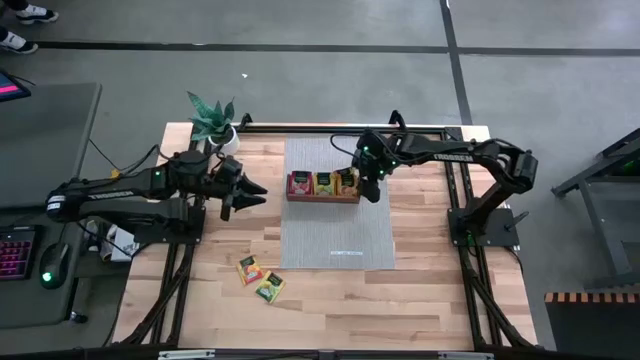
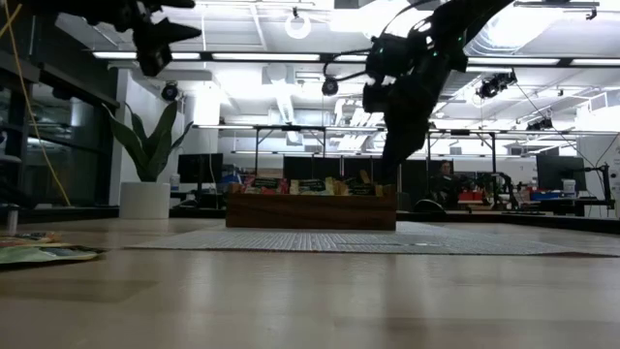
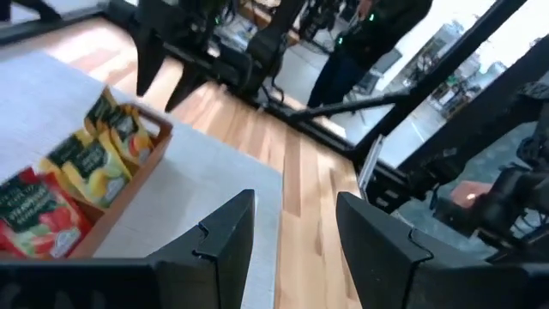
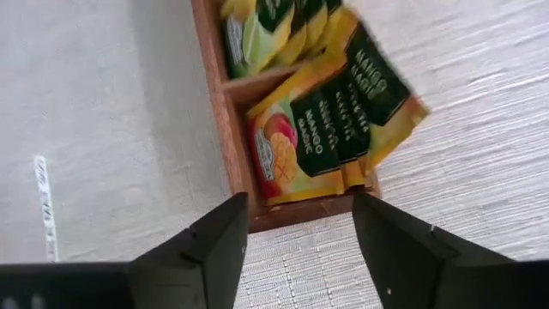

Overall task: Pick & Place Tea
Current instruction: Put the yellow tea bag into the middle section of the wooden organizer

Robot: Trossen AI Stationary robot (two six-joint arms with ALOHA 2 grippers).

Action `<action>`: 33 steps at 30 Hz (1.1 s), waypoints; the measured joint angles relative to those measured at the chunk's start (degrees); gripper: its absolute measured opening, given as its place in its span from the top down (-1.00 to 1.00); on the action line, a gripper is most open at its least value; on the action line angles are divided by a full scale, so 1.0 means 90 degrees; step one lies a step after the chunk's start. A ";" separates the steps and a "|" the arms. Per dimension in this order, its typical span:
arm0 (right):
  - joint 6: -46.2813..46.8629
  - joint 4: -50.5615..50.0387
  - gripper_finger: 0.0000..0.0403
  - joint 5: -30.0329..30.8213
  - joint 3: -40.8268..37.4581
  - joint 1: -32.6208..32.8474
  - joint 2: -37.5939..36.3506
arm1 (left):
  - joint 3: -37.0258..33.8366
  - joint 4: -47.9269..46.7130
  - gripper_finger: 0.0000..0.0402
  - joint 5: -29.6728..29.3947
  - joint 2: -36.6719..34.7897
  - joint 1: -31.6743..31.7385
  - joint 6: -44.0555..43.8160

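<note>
The brown wooden tray [image 1: 322,199] stands on a grey mat [image 1: 340,240], with red, yellow and green tea packets upright in its compartments. My right gripper [image 4: 300,210] hangs open just above the tray's right end [image 1: 372,190]. Below its fingers a yellow mango tea packet [image 4: 343,112] lies tilted on the packets of the end compartment, with one corner out over the tray's wall [image 4: 225,112]. Two more tea packets [image 1: 260,279] lie flat on the bare wood near the front. My left gripper [image 1: 245,197] is open and holds nothing, raised left of the tray [image 3: 129,184].
A potted plant [image 1: 213,122] stands at the table's far left corner. The arms' black frames run along both sides of the table. Bare wood shows in front of the mat and to its right.
</note>
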 joint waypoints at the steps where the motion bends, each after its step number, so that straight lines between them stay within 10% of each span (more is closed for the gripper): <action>1: 0.0035 0.0000 -0.03 0.0013 0.0000 0.0000 -0.0087 | 0.0008 -0.0083 0.18 -0.0007 -0.0080 0.0000 -0.0039; 14: 0.0491 0.0195 -0.05 0.0692 0.0000 0.0101 -0.2135 | 0.0003 -0.1848 0.18 -0.0263 -0.0213 -0.0337 -0.0938; 33: 0.1224 0.1270 -0.04 0.1788 0.0007 0.1430 -0.3273 | 0.0001 -0.2566 0.18 -0.4866 0.0469 -0.5014 -0.4408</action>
